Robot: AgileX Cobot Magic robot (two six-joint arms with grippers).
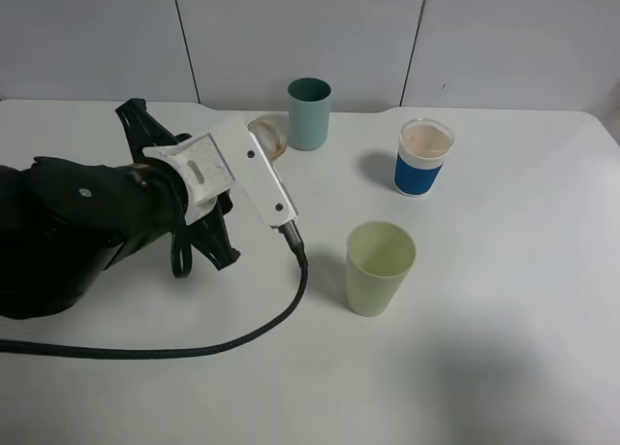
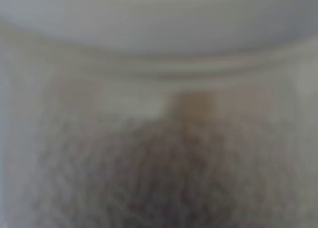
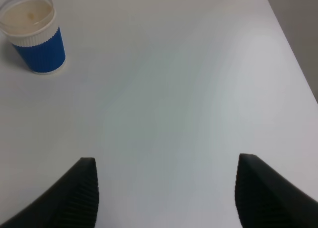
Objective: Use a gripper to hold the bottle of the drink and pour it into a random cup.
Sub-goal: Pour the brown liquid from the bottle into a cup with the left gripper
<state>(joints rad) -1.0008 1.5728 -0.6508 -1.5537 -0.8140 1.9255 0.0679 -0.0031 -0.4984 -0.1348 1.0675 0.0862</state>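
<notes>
There are three cups on the white table (image 1: 504, 348), all upright and well apart. The dark teal cup (image 1: 309, 113) is at the upper middle. The white cup with a blue band (image 1: 423, 157) is to its right and holds a pale beige liquid. The pale yellow-green cup (image 1: 380, 268) is lower, near the centre.

There is one bottle of the drink (image 1: 268, 137). Only its clear mouth is visible, just left of the teal cup and touching the white end of the left gripper (image 1: 250, 146). In the left wrist view the bottle fills the frame. Its label is too blurred to read.

The left claw is pressed together on the bottle, but its fingertips are hidden in the high view. One black cable (image 1: 242, 338) runs from it to the lower left.

The right gripper (image 3: 166, 193) has two black ridged fingers (image 3: 74, 198), spread wide over bare table with nothing between them.
</notes>
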